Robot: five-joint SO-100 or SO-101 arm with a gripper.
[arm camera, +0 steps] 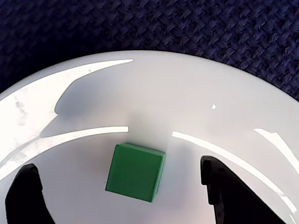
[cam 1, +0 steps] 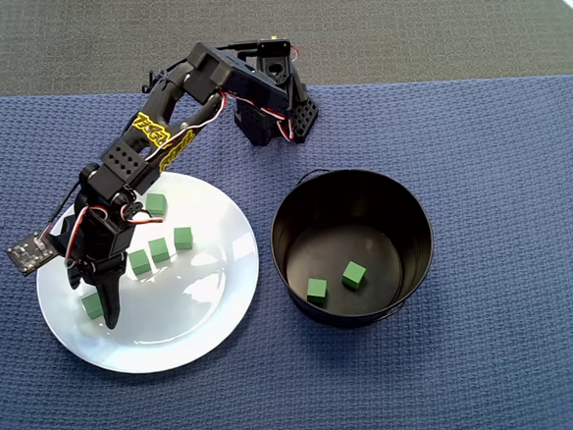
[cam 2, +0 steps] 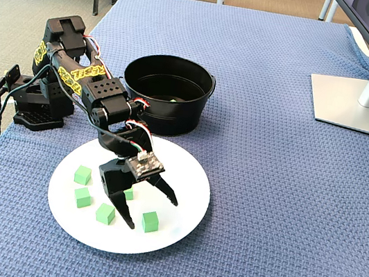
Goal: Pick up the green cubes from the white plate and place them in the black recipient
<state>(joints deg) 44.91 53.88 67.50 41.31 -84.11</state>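
1. The gripper [cam 2: 155, 213] hangs low over the white plate [cam 1: 215, 323], in the lower left of the overhead view, with its jaws spread wide and nothing held.
2. In the wrist view, one green cube [arm camera: 136, 171] lies flat on the plate between the two dark fingers [arm camera: 226, 193], in the lower middle of the frame. It touches neither; there is bare white plate on both sides, and it sits a little nearer the right finger.
3. In the fixed view the same cube [cam 2: 150, 221] sits at the lower middle of the plate, between the finger tips.
4. In the overhead view that cube [cam 1: 93, 305] shows at the lower left of the plate, just beside the gripper's left edge.
5. Four other cubes rest on the plate in the overhead view: one [cam 1: 156, 203] toward the upper part, and three close together near the centre [cam 1: 183, 238], [cam 1: 159, 249], [cam 1: 139, 262], right of the gripper.
6. The black pot [cam 1: 287, 215] stands just right of the plate in the overhead view, close to its rim, on the blue cloth [cam 1: 509, 160].
7. Two cubes lie on the pot's floor [cam 1: 316, 291], [cam 1: 354, 274], near each other.
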